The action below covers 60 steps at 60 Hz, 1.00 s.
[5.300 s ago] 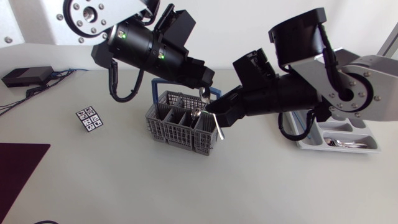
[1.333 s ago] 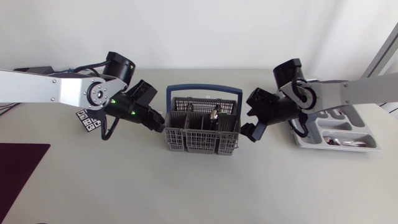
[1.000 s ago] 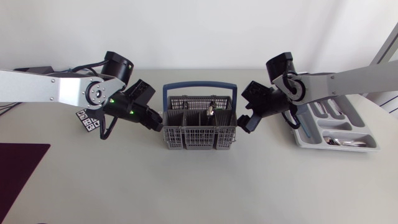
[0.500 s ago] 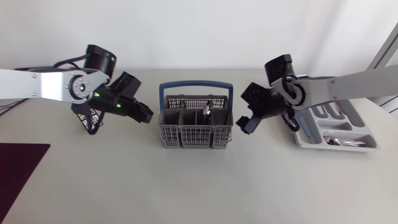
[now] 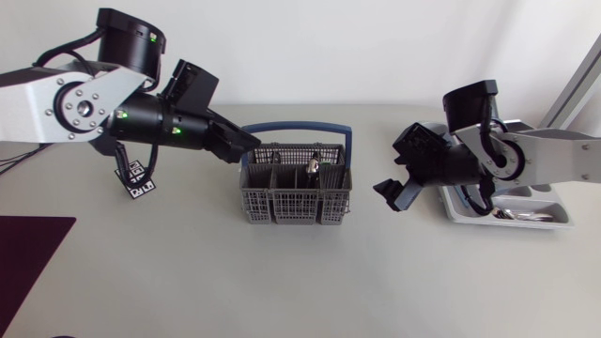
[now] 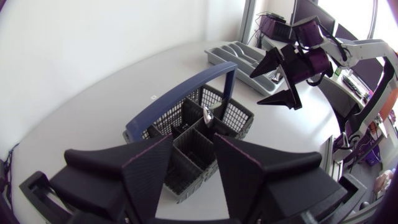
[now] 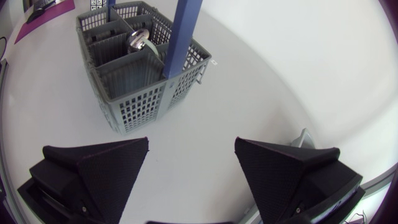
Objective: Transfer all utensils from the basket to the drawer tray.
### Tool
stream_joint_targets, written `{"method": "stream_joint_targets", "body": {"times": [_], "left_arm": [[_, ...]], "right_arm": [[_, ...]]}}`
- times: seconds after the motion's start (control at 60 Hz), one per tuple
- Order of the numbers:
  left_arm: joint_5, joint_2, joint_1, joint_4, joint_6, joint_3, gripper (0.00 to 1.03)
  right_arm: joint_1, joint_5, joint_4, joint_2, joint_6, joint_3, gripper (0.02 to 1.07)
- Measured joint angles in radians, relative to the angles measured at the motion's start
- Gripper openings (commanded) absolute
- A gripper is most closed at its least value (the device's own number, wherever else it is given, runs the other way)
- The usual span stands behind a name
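Basket point(image 5: 297, 192) is standing with one spoon point(image 5: 313, 167) upright in a rear compartment. Left gripper point(image 5: 246, 147) is hovering at the basket's left rear corner, fingers spread and empty. Right gripper point(image 5: 390, 194) is hanging right of the basket, fingers wide apart and empty. Drawer tray point(image 5: 549, 202) is lying farther right of the basket.

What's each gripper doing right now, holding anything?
Left gripper: open, empty, just short of the grey plastic cutlery basket.
Right gripper: open, empty.
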Motion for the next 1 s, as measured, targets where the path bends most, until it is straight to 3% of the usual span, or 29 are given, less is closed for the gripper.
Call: {"method": "stream_joint_targets", "body": {"times": [0.1,0.283,0.55,1.0], "left_arm": [[0.020,0.047,-0.039,0.004,-0.026,0.026,0.59],[0.033,0.144,-0.121,0.047,-0.079,0.052,0.60],[0.033,0.256,-0.144,0.173,-0.167,0.077,0.60],[-0.160,0.352,-0.202,0.335,-0.177,0.099,0.60]], "right_arm": [[0.000,-0.053,0.000,-0.048,0.013,-0.026,1.02],[0.000,-0.076,-0.025,-0.077,0.061,-0.042,1.02],[0.000,-0.076,-0.044,-0.077,0.106,-0.042,1.02],[-0.008,-0.080,-0.044,-0.077,0.110,-0.042,1.02]]}}
